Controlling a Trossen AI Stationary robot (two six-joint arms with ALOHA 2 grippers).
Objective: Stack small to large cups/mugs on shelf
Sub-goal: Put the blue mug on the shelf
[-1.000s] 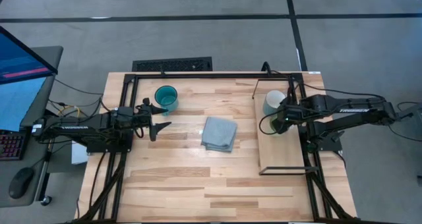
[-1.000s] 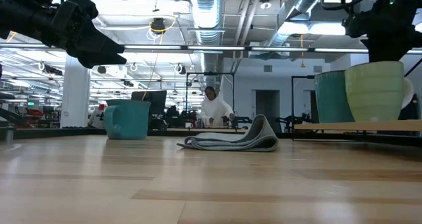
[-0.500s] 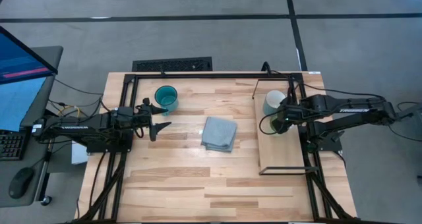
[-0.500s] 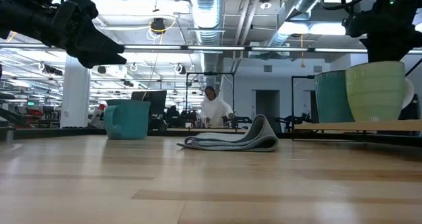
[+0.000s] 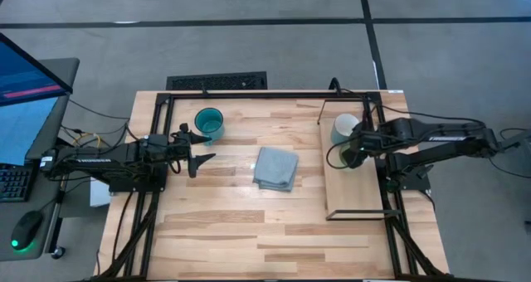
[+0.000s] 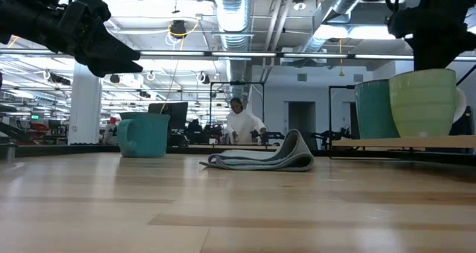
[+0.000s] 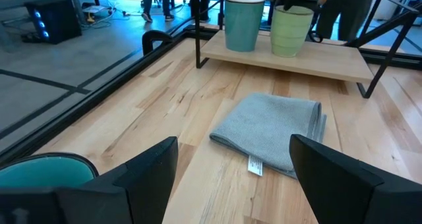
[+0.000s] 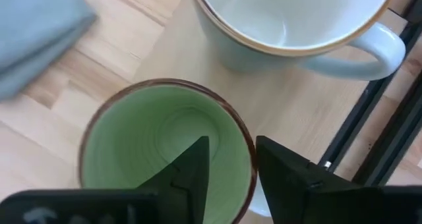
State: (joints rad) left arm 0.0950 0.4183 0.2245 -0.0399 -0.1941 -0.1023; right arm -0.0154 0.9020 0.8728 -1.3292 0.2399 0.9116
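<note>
while the right gripper (image 8: 227, 168) has just released the light green mug's (image 5: 339, 158) rim on the shelf (image 5: 355, 197) beside the white mug (image 5: 344, 128), the left gripper (image 5: 199, 152), fingers spread, is hovering near the teal mug (image 5: 209, 123) on the worktop (image 5: 241, 224); lifting away likely comes next.

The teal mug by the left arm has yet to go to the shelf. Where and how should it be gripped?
Take the teal mug by its rim, from straight above, one finger inside and one outside the wall. It stands upright with its mouth open, so the rim is clear. The left tool waits open beside it. Avoid the handle side, seen on its left in the low view.
</note>
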